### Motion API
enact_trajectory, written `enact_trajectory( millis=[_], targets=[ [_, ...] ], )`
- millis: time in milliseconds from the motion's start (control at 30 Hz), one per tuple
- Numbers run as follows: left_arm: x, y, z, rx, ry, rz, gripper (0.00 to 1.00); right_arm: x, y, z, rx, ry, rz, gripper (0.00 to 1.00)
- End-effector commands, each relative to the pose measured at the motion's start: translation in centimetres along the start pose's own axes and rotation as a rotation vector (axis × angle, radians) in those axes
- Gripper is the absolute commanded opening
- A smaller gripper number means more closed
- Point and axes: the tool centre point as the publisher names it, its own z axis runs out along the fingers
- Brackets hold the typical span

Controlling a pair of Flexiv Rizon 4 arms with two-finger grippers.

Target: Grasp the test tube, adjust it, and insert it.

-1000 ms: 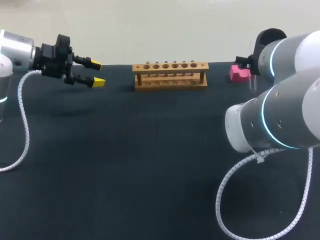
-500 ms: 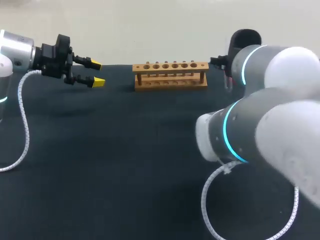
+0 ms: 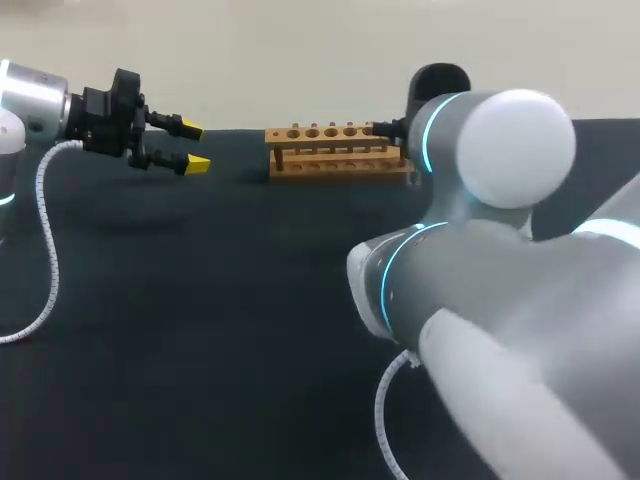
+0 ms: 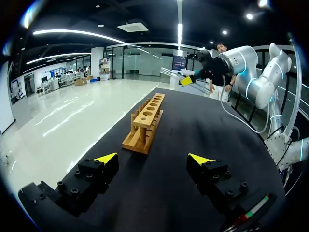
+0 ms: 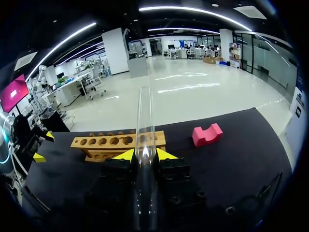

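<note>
A clear glass test tube [image 5: 145, 121] stands upright between the yellow tips of my right gripper [image 5: 144, 154], which is shut on it. Just ahead of that gripper is the wooden rack [image 5: 113, 141], with a row of holes along its top. In the head view the rack [image 3: 330, 150] sits at the back middle of the table, and my right arm [image 3: 480, 150] covers its right end and partly hides its own gripper and the tube. My left gripper [image 3: 192, 148] hangs open and empty to the left of the rack, which lies ahead of its fingers [image 4: 152, 158].
A pink notched block [image 5: 207, 134] lies on the black tabletop [image 3: 220, 300], to the right of the rack. My right arm's elbow and white cable fill the near right of the head view. The left arm's cable [image 3: 45, 240] droops over the table's left side.
My right arm has swung left with the tube, from beside the pink block to the rack's right end, now hiding the block in the head view. The left arm has stayed still.
</note>
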Motion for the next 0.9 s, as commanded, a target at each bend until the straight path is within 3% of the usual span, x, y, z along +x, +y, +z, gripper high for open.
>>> enact_trajectory(
  millis=[33, 333, 900],
  targets=[
    [0.1, -0.2, 0.0, -0.006, -0.004, 0.003, 1.00, 0.5, 1.5, 0.6, 0.046, 0.008, 0.001, 0.00],
    [0.1, -0.2, 0.0, -0.006, -0.004, 0.003, 1.00, 1.9, 3.3, 2.2, -0.021, 0.057, 0.002, 0.00],
    [0.1, -0.2, 0.0, -0.006, -0.004, 0.003, 1.00, 3.5, 3.5, 4.7, -0.113, 0.111, -0.008, 0.00]
  ],
)
